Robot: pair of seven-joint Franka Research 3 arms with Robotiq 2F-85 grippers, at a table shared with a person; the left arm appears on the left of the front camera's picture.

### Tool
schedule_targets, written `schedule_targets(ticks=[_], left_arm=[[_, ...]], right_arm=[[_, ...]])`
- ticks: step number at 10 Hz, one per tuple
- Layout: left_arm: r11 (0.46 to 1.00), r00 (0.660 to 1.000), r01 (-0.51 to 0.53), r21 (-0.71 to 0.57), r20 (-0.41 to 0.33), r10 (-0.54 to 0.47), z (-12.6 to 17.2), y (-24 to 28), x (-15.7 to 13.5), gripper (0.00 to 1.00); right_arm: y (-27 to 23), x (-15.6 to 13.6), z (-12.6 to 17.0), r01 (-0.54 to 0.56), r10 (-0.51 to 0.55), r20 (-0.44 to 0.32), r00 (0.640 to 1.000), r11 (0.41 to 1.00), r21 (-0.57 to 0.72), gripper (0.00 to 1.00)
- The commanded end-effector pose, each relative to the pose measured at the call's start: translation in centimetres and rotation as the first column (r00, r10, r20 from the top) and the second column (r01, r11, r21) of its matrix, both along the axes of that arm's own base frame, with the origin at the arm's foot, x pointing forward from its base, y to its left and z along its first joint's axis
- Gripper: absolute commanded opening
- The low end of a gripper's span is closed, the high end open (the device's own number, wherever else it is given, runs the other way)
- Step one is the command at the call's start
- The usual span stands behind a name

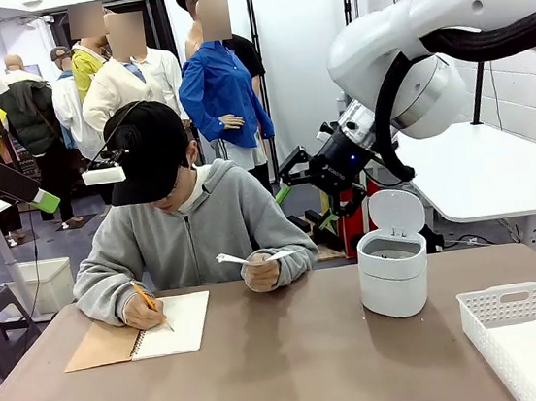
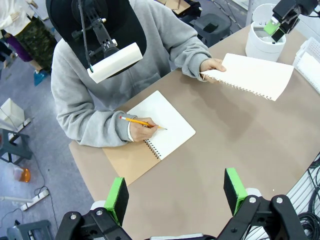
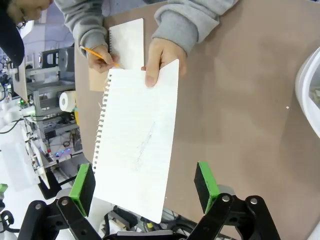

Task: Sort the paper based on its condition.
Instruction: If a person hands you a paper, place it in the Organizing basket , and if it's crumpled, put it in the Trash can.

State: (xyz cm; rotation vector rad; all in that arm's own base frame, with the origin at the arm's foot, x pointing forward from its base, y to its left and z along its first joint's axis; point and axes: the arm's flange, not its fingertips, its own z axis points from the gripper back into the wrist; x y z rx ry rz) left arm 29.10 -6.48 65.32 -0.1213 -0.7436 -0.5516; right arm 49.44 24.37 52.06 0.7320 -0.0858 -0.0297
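The person's hand (image 3: 162, 57) holds a smooth sheet of paper (image 3: 137, 145) out flat over the table, below the right gripper's (image 3: 145, 182) wide-apart fingers. The left gripper (image 2: 176, 192) hangs high over the table, fingers apart too, nothing in it. Faint pencil marks on the sheet, unreadable.

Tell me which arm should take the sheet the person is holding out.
Right. The smooth sheet lies below the right gripper and its open fingers, while the left gripper hovers open over bare table, farther from it.
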Motion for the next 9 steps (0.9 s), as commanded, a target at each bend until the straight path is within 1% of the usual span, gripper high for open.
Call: schedule_targets(ticks=[1,2,3,4,5,9], left_arm=[[1.0,1.0,-0.001,-0.001,0.003,0.001,0.0,0.0,0.0,1.0],[1.0,1.0,-0.001,-0.001,0.003,0.001,0.0,0.0,0.0,1.0],[1.0,1.0,-0.001,-0.001,0.003,0.001,0.0,0.0,0.0,1.0],[1.0,1.0,-0.001,-0.001,0.003,0.001,0.0,0.0,0.0,1.0],[1.0,1.0,-0.001,-0.001,0.003,0.001,0.0,0.0,0.0,1.0],[1.0,1.0,-0.001,-0.001,0.003,0.001,0.0,0.0,0.0,1.0]], right_arm=[[-0.4,-0.1,0.4,-0.012,0.012,-0.005,1.0,1.0,0.003,1.0],[0.0,0.0,0.0,0.0,0.0,0.0,1.0,1.0,0.0,1.0],[0.1,1.0,-1.9,0.036,-0.029,-0.109,0.994,0.997,0.062,1.0],[0.1,2.3,-3.1,0.067,-0.046,-0.161,0.986,0.989,0.129,1.0],[0.3,3.1,-4.1,0.085,-0.053,-0.194,0.98,0.984,0.158,1.0],[2.0,3.6,-9.1,0.127,-0.052,-0.35,0.935,0.973,0.193,1.0]])
